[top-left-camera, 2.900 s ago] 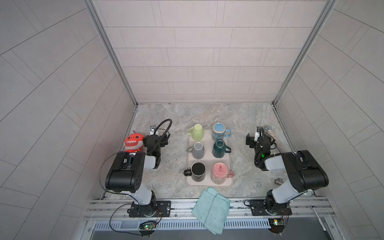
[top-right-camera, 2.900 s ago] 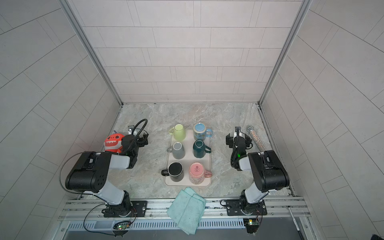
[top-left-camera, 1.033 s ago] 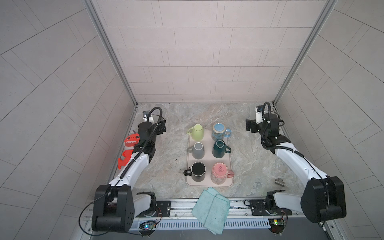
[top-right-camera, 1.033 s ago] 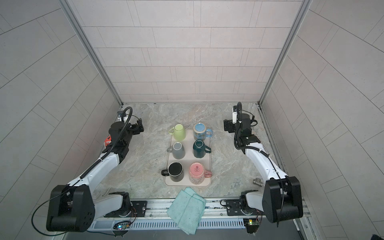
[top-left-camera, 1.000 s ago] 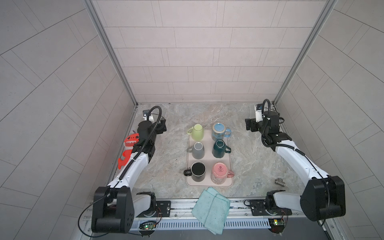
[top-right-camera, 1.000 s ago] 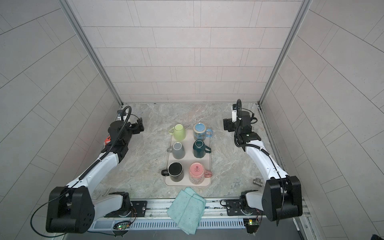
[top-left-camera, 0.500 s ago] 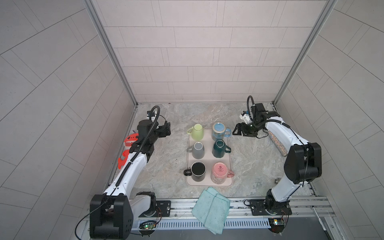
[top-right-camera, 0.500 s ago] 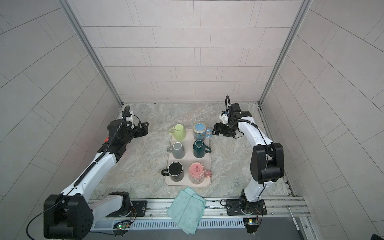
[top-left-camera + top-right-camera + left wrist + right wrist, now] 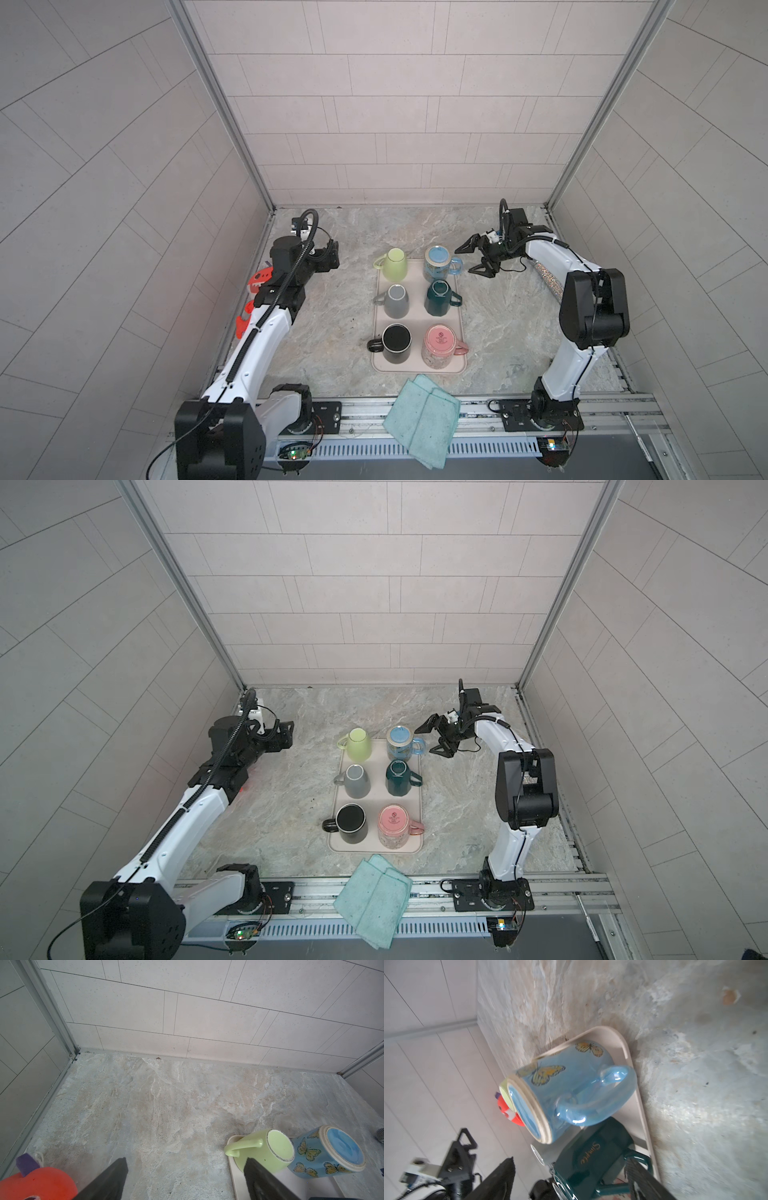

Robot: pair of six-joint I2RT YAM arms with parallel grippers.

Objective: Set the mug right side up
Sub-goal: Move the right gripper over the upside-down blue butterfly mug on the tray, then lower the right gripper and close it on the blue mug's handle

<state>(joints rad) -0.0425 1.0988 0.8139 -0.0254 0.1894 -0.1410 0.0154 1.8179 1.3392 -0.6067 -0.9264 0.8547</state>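
Note:
Several mugs stand on a beige tray [image 9: 459,365]. The blue butterfly mug [image 9: 436,262] is at the tray's far right corner, base up, with its handle toward the right. My right gripper [image 9: 464,262] hangs open just right of that handle, touching nothing. In the right wrist view the blue butterfly mug [image 9: 571,1084] lies ahead of the open right gripper [image 9: 570,1162], and the dark teal mug [image 9: 596,1159] sits lower between the fingers. My left gripper [image 9: 332,257] is open over bare counter left of the light green mug [image 9: 394,264], which also stands base up.
The grey mug [image 9: 395,300], the dark teal mug, the pink mug [image 9: 438,347] and a black mug [image 9: 396,343] with its mouth up fill the tray's other places. A teal cloth [image 9: 422,415] lies at the front edge. A red toy [image 9: 257,278] is by the left wall, a glittery tube [image 9: 548,278] by the right.
My right arm has swung in from the right wall toward the tray, and its gripper now points at the blue mug's handle. My left arm has reached a little toward the tray.

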